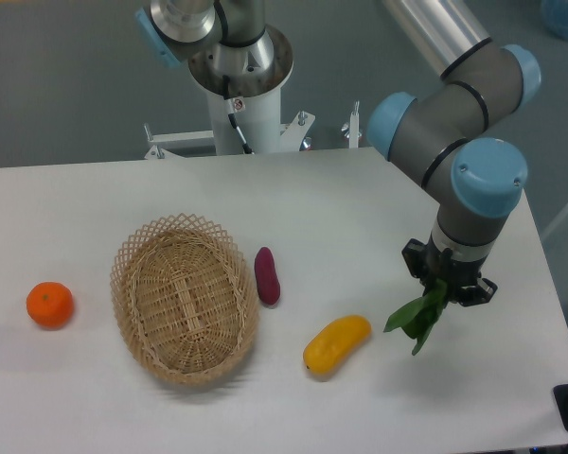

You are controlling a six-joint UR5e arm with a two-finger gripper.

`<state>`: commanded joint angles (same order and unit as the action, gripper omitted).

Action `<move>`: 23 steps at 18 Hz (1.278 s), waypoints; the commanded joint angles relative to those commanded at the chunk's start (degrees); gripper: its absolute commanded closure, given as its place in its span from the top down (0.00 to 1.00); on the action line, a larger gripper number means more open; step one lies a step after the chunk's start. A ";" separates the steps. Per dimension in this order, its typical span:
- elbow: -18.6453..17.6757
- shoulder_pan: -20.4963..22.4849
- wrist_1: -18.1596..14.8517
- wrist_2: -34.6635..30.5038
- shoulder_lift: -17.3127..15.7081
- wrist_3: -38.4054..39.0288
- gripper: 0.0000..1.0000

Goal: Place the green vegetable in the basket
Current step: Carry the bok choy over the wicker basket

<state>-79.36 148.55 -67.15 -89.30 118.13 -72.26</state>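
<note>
End effector clamped on green vegetable — stalk base hidden, leaves dangling.

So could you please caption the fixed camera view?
Hand holding leafy green bok choy above the table, right of the oval tan wicker basket.

Green veg hanging leaves-down at right, wicker basket upright, left-center

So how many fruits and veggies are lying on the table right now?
3: an orange left of the basket, a purple piece right of it, and a yellow fruit further right. The green vegetable hangs from the gripper.
</note>
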 joint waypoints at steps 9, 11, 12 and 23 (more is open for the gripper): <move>-3.60 -8.18 -0.18 1.58 -2.90 5.03 0.34; -4.22 -9.93 -0.26 1.58 -3.25 5.03 0.35; -4.65 -11.07 -0.35 1.58 -3.78 5.03 0.35; -9.14 -18.64 0.18 1.93 -4.13 8.72 0.35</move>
<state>-88.50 129.91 -66.97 -87.36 113.99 -63.55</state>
